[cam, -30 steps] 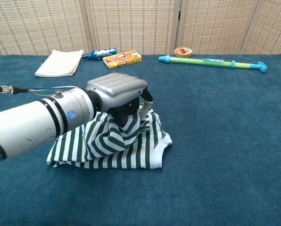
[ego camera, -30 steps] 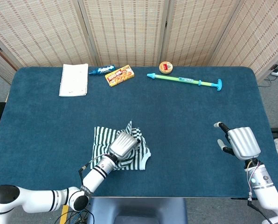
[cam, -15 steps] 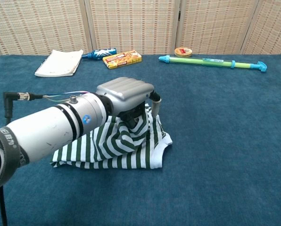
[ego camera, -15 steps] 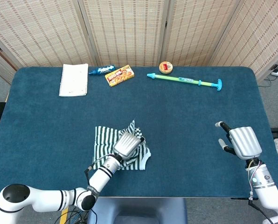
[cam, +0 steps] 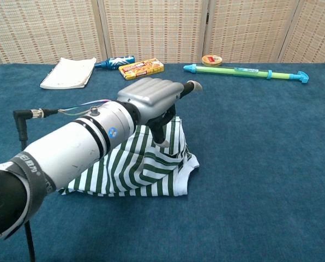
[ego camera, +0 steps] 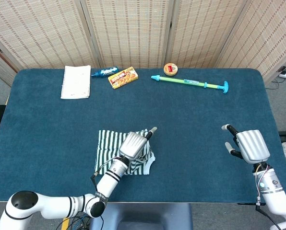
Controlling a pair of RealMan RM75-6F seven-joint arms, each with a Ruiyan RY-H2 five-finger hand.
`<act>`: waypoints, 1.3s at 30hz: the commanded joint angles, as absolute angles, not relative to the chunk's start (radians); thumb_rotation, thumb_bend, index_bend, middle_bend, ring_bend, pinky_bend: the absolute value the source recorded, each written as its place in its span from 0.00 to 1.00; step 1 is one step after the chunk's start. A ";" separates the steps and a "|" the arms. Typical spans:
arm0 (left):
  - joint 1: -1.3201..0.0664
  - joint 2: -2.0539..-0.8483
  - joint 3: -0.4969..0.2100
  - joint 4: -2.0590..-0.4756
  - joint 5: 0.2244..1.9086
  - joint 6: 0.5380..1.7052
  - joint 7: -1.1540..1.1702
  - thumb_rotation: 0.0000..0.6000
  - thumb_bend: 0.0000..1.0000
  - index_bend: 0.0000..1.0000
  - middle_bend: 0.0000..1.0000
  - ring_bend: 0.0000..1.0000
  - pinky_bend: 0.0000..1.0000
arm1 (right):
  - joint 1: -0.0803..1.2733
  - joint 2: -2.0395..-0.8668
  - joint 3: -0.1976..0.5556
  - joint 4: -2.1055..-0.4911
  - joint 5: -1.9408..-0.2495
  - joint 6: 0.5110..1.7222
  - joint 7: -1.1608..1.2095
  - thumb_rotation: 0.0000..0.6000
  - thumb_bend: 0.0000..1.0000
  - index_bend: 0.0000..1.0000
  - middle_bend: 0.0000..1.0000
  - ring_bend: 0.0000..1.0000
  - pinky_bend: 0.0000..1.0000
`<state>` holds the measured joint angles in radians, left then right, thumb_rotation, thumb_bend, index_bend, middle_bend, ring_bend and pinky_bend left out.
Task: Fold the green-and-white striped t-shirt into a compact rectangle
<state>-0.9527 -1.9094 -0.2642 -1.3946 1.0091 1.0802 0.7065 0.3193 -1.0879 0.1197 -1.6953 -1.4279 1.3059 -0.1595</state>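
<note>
The left hand lets go, fingers spreading above the striped t-shirt, whose raised fold still stands up.

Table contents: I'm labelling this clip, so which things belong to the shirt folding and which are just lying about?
Job:
shirt
left robot hand
right robot hand

Lying about:
notebook
blue tube
yellow box
round tin
water squirter

Looks like a staged robot-testing room rather than a home. Closed off behind by woven folding screens, with a table wrapped in blue carpet-like cloth. Set with unrelated props: notebook, snack box, toy water pump.
</note>
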 commanded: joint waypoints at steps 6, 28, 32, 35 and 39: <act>-0.897 -1.785 -0.257 -1.527 1.041 1.108 0.651 1.00 0.12 0.02 0.86 0.77 0.90 | 0.324 -1.090 0.122 -1.698 -1.432 1.301 -0.158 1.00 0.34 0.31 1.00 1.00 1.00; -0.839 -1.791 -0.140 -1.545 1.138 1.101 0.622 1.00 0.12 0.03 0.86 0.77 0.90 | 0.322 -1.091 0.121 -1.702 -1.425 1.294 -0.164 1.00 0.34 0.31 1.00 1.00 1.00; -0.847 -1.826 -0.142 -1.548 1.145 1.096 0.633 1.00 0.12 0.03 0.86 0.77 0.90 | 0.318 -1.092 0.119 -1.697 -1.418 1.292 -0.161 1.00 0.34 0.31 1.00 1.00 1.00; -0.854 -1.857 -0.142 -1.537 1.142 1.087 0.649 1.00 0.12 0.03 0.86 0.77 0.90 | 0.317 -1.092 0.119 -1.694 -1.416 1.293 -0.159 1.00 0.34 0.31 1.00 1.00 1.00; -0.861 -1.898 -0.140 -1.508 1.124 1.073 0.670 1.00 0.12 0.03 0.86 0.77 0.90 | 0.314 -1.091 0.120 -1.692 -1.414 1.297 -0.155 1.00 0.34 0.31 1.00 1.00 1.00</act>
<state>-0.8567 -1.8838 -0.1411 -1.5213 1.1318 1.0803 0.6603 0.3140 -1.0913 0.1203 -1.6923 -1.4143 1.2969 -0.1551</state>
